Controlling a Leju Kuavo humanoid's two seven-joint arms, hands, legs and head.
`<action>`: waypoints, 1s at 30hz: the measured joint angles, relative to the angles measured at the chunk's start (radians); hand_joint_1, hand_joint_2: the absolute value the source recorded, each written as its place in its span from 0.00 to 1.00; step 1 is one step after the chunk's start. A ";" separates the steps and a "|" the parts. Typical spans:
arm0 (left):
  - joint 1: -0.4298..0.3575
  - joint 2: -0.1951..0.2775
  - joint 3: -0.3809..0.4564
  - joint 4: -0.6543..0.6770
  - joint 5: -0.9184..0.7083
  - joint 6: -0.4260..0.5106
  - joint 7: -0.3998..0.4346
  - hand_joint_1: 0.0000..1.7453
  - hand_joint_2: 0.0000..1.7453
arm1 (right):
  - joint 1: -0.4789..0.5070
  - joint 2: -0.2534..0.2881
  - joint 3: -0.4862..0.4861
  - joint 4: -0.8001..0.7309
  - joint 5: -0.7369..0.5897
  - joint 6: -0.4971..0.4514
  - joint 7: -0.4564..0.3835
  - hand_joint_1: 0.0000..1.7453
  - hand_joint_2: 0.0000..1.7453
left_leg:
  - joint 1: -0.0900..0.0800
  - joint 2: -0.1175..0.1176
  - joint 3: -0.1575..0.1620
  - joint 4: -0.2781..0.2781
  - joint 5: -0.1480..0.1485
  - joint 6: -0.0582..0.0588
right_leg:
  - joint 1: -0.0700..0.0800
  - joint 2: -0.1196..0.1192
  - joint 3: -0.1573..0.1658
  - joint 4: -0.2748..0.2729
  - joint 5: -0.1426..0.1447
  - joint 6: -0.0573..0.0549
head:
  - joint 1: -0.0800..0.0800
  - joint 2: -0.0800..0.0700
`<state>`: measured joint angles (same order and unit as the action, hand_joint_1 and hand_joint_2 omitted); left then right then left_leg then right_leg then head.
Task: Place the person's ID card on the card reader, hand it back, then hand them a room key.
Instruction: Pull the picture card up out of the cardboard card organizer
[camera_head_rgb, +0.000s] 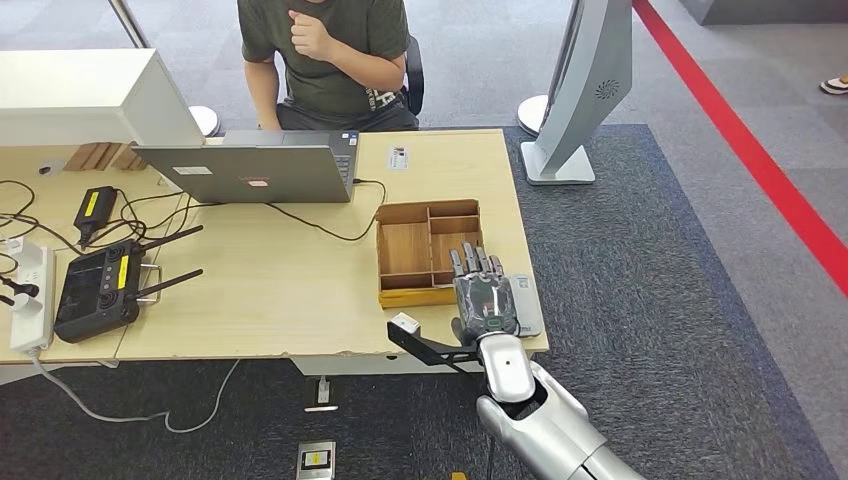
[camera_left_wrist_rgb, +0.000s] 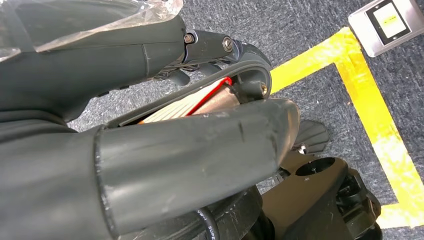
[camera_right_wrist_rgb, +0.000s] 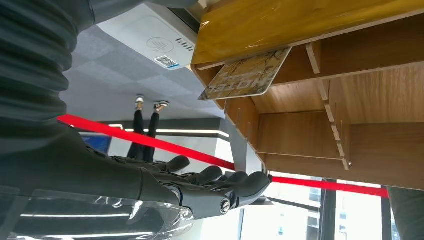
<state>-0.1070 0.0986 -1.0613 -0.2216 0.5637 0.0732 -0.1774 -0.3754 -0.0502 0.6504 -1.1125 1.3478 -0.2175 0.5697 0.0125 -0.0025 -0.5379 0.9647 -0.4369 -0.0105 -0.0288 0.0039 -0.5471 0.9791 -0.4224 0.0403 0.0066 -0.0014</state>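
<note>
Pale wood-grain table (camera_head_rgb: 300, 290) stands on grey carpet. At its near corner the right hand (camera_head_rgb: 484, 297) hovers level, fingers straight, holding nothing, beside a divided wooden tray (camera_head_rgb: 428, 250). A printed room key card (camera_right_wrist_rgb: 246, 75) leans in the tray's compartment just ahead, beside a white card reader (camera_right_wrist_rgb: 150, 37). The left hand (camera_left_wrist_rgb: 150, 125) grips a red-edged card (camera_left_wrist_rgb: 187, 102).

A light wooden desk (camera_head_rgb: 280, 290) stands on dark grey carpet (camera_head_rgb: 640, 300). At two o'clock a red barrier belt (camera_head_rgb: 760, 160) runs diagonally. At twelve, a black chair (camera_head_rgb: 413, 70).
</note>
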 joint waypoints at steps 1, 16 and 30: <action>0.000 -0.001 0.000 0.000 0.000 0.000 0.000 0.00 0.00 | -0.001 0.001 0.000 0.002 0.000 0.000 0.000 0.00 1.00 | 0.000 0.000 0.000 0.000 0.000 0.000 | 0.000 0.000 0.000 0.000 0.000 0.000 | 0.000 0.000; -0.001 -0.002 -0.015 0.000 0.004 -0.002 0.009 0.00 0.00 | -0.012 0.024 0.001 0.044 0.005 0.008 -0.002 0.00 1.00 | 0.000 0.000 0.000 0.000 0.000 0.000 | 0.000 0.000 0.000 0.000 0.000 0.000 | 0.000 0.000; -0.001 -0.001 -0.016 0.000 0.010 -0.009 0.010 0.00 0.00 | -0.011 0.028 0.001 0.045 0.010 0.037 0.002 0.00 1.00 | 0.000 0.000 0.000 0.000 0.000 0.000 | 0.000 0.000 0.000 0.000 0.000 0.000 | 0.000 0.000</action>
<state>-0.1078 0.0975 -1.0773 -0.2216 0.5742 0.0647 -0.1678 -0.3866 -0.0217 0.6511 -1.0671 1.3581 -0.1804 0.5721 0.0125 -0.0024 -0.5378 0.9647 -0.4369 -0.0105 -0.0288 0.0039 -0.5471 0.9790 -0.4224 0.0403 0.0065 -0.0014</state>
